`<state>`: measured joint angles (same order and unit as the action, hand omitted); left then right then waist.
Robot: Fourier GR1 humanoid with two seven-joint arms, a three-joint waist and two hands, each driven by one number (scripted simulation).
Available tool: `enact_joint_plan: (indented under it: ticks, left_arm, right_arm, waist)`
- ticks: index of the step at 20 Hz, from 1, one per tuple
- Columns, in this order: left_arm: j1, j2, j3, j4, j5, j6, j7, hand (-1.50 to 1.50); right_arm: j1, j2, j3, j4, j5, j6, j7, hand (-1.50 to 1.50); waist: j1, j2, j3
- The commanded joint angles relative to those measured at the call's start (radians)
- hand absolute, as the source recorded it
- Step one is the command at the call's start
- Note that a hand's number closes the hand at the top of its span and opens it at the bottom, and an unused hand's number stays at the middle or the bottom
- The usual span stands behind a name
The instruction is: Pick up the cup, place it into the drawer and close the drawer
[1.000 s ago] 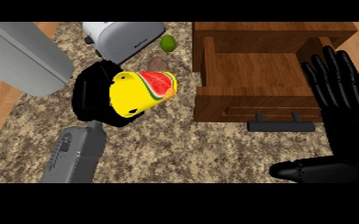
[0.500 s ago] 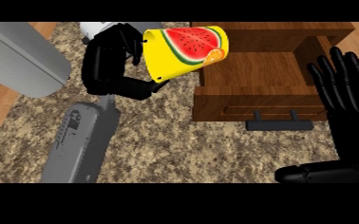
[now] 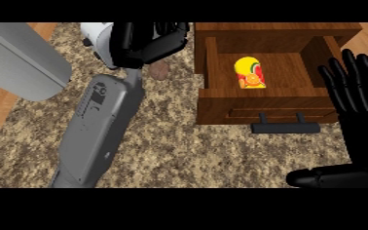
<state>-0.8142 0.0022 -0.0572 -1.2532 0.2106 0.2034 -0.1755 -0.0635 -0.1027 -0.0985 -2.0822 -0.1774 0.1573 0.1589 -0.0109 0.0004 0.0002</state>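
Note:
The yellow cup [image 3: 249, 73], printed with fruit slices, lies on its side inside the open wooden drawer [image 3: 269, 106], apart from both hands. My left hand [image 3: 149, 43] hovers just left of the drawer's left wall, fingers curled and holding nothing. Its grey forearm [image 3: 93, 126] stretches up from the lower left. At the view's right edge my right hand [image 3: 348, 90] stands open beside the drawer's right front corner, fingers straight and pointing up, thumb low at the bottom right. A black handle [image 3: 285, 125] sticks out from the drawer's front.
A white and grey appliance [image 3: 97, 41] stands behind my left hand, and a large grey rounded object [image 3: 28, 63] fills the left edge. A small brown item [image 3: 159, 70] lies on the speckled counter [image 3: 187, 151] below my left hand.
The cup has left my left hand and now lies in the drawer. The left hand has moved right toward the drawer, fingers still curled. The right hand has hardly moved.

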Motion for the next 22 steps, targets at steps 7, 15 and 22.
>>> enact_joint_plan:
  ticks: [7,15,22]
  left_arm:
    - [-0.23,-0.002,-0.076,0.23,0.028,0.135,0.059,1.5]
    - [-0.337,-0.002,-0.21,0.507,0.205,0.21,-0.135,1.5]
    - [-0.458,-0.002,-0.214,0.746,0.279,0.188,-0.185,1.5]
  right_arm:
    - [0.009,-0.003,-0.006,-0.005,-0.008,0.005,0.007,-1.5]
    - [-0.025,-0.012,-0.033,0.061,-0.014,0.017,-0.04,-1.5]
    - [-0.043,-0.014,-0.013,0.048,-0.011,0.025,-0.032,-1.5]
  waist:
    - [-0.005,-0.001,0.0]
    - [-0.029,0.006,0.001]
    - [-0.045,0.014,0.001]
